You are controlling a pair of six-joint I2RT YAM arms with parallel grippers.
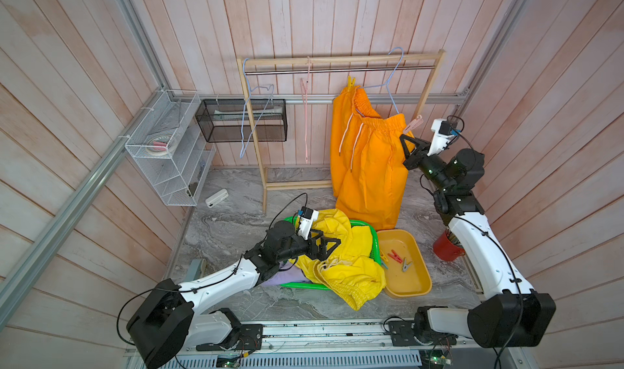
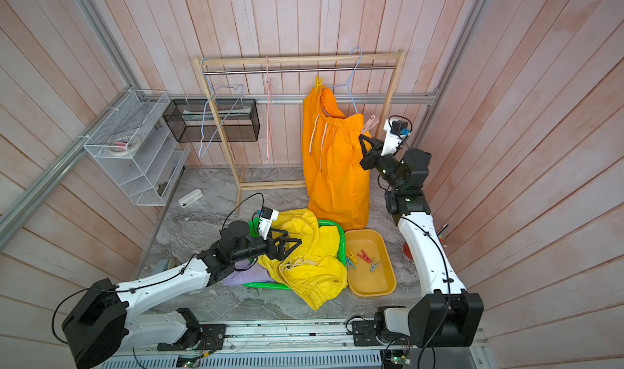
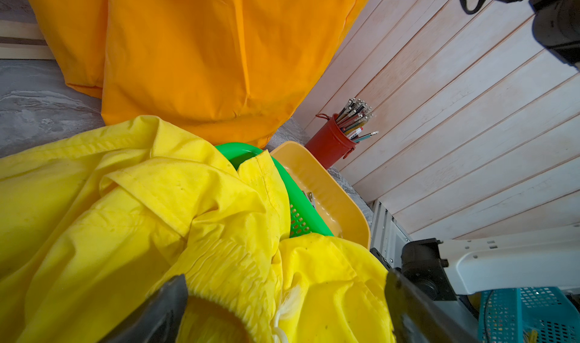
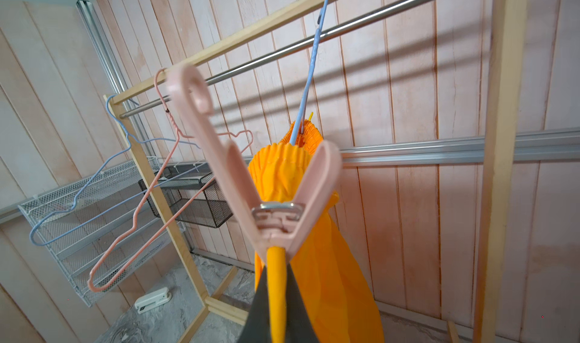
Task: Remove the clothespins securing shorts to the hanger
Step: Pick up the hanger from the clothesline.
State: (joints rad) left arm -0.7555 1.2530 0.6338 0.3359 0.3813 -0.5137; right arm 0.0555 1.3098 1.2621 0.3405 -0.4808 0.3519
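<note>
Orange shorts (image 1: pixel 368 168) hang from a blue hanger (image 1: pixel 393 77) on the rack. A yellow clothespin (image 1: pixel 351 82) clips one end of the waistband and a pale pink clothespin (image 4: pixel 276 200) clips the other. My right gripper (image 4: pixel 276 269) is shut on a fold of the orange shorts (image 4: pixel 329 263) just under the pink clothespin's (image 1: pixel 413 124) tips. My left gripper (image 3: pixel 285 294) stands open over the yellow shorts (image 3: pixel 125 216), which are heaped in the green basket (image 1: pixel 371 235) with nothing between the fingers (image 3: pixel 163 310). Lilac shorts (image 1: pixel 287 278) peek out beneath. Several clothespins (image 1: pixel 395 256) lie in the yellow tray (image 1: pixel 415 283).
The wooden rack (image 1: pixel 256 148) also carries an empty blue hanger (image 1: pixel 256 114) and an empty pink hanger (image 1: pixel 305 114). A red cup of pens (image 3: pixel 332 140) stands by the right wall. Wire shelves (image 1: pixel 169 148) and a white stapler (image 1: pixel 216 198) sit at the back left.
</note>
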